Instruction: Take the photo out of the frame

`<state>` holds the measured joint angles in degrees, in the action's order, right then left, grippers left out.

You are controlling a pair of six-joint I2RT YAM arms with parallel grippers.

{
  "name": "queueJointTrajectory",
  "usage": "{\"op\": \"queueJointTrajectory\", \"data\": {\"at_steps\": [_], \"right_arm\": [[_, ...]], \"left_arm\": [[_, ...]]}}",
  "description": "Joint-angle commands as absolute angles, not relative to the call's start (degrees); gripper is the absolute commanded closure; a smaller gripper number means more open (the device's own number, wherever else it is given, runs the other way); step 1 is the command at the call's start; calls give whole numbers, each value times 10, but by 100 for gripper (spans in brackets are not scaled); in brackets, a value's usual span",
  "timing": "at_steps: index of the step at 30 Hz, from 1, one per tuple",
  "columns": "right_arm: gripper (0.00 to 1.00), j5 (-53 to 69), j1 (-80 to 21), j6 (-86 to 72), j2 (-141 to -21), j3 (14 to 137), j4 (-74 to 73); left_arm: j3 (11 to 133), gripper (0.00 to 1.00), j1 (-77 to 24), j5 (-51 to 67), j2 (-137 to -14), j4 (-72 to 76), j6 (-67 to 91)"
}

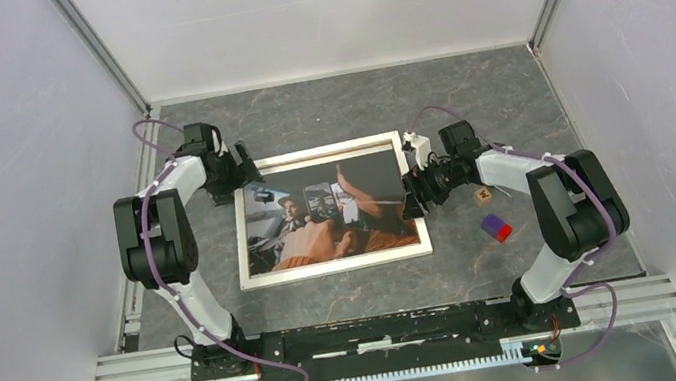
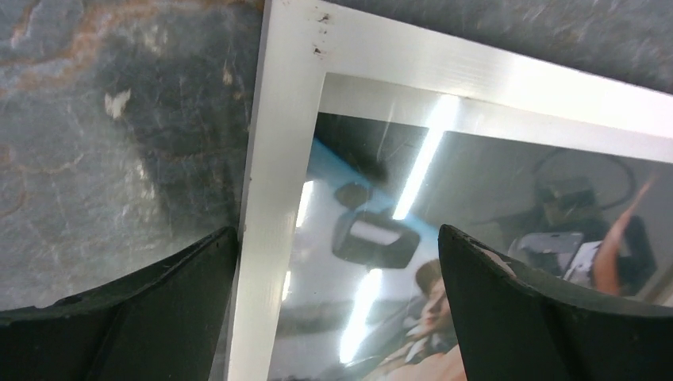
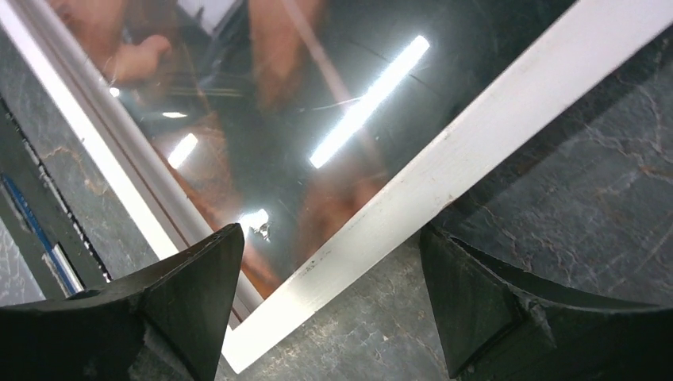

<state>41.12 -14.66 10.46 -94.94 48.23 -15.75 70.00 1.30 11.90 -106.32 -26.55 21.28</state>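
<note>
Grey marbled table top point(image 1: 322, 112), matt and hard, with the frame point(image 1: 335, 265) lying flat on it, face up, near the middle; the photo point(image 1: 318, 219) is inside it behind glossy glazing. Left gripper point(image 1: 246, 179) sits at the frame's far-left corner with jaws spread wide, one finger point(image 2: 159, 317) outside the white border on the table side, the other over the picture. It holds nothing. Right gripper point(image 1: 412, 194) is at the right-hand edge, likewise released and empty, straddling the border with one finger over the glazing and one over bare table. Step in hand, as I read it: take the frame by two opposite sides so it can be raised and turned over, since the back is not visible from above. To do it well, the outer fingers probably need to get low against the edge, because the frame lies flush and offers little lip. Both sides should close and lift together, or it may pivot and slide on the smooth top. The glazing looks slippery, so grip the border. A wooden cube point(image 1: 483, 195) and a red-and-blue block point(image 1: 496, 227) lie just right of the frame, near the right arm's swing. Plain pale walls point(image 1: 4, 149) enclose three sides, and a metal rail point(image 1: 385, 330) carries the arm bases at the near edge.
</note>
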Motion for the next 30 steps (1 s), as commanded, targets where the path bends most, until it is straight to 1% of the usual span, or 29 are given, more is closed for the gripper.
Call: {"op": "queueJointTrajectory", "data": {"at_steps": [1,4,9,13,16,19,20,22,25,26,27,30], "right_arm": [[12,283,-162,34,-936,491,-195],[13,234,-161,-18,-924,499,-173],[19,176,-172,-61,-926,518,-152],[21,154,-187,-64,-940,535,-152],[25,152,-201,-64,-948,540,-150],[32,137,-212,-58,-954,543,-154],[32,132,-213,-57,-957,544,-157],[35,123,-214,-57,-960,545,-163],[42,98,-223,-54,-953,544,-166],[44,90,-227,-54,-950,544,-167],[45,79,-236,-53,-947,545,-167],[47,57,-265,-51,-945,548,-166]], "left_arm": [[717,0,-4,87,-1015,-357,157],[696,0,-4,46,-986,-386,151],[640,0,-4,5,-934,-383,136],[606,1,-5,13,-926,-389,133],[585,10,-6,27,-921,-374,135],[582,22,-9,31,-928,-366,128],[585,25,-9,35,-937,-367,126],[592,27,-10,36,-950,-371,125],[597,35,-18,30,-957,-373,119],[597,35,-25,21,-954,-374,115],[595,36,-31,13,-951,-373,113],[589,43,-45,3,-944,-372,107]]}}
